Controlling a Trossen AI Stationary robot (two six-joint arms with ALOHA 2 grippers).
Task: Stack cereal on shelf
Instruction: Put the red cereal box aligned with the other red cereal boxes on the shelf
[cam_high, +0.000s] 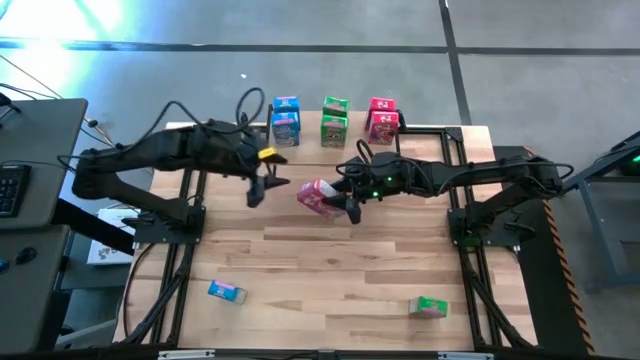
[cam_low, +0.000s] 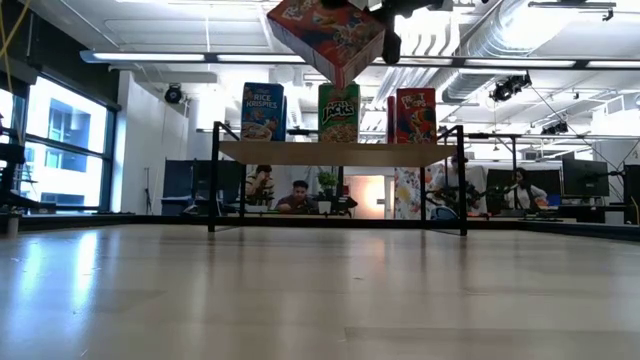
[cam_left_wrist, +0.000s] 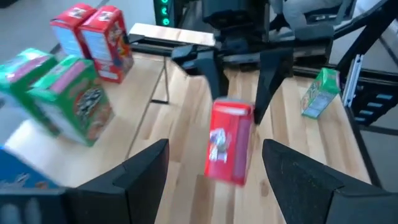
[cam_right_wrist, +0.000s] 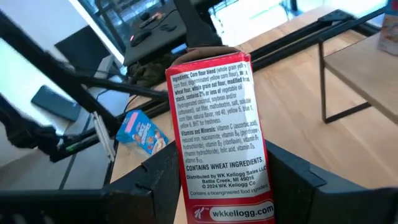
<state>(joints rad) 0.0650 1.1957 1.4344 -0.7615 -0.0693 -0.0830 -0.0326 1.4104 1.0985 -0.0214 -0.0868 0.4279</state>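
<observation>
red cereal box (cam_right_wrist: 221, 134): clamped in right gripper (cam_right_wrist: 217, 186), airborne, tilted, just short of shelf (cam_high: 440, 135); left gripper (cam_left_wrist: 214, 177) open, facing it.

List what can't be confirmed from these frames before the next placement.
- Low view: right gripper and top of the held red cereal box run off the upper edge.
- Low view: the loose blue box and green box on the table don't appear.
- High view: label text on the shelf boxes too small.
- Left wrist view: left gripper open; nearby boxes motion-blurred.
</observation>
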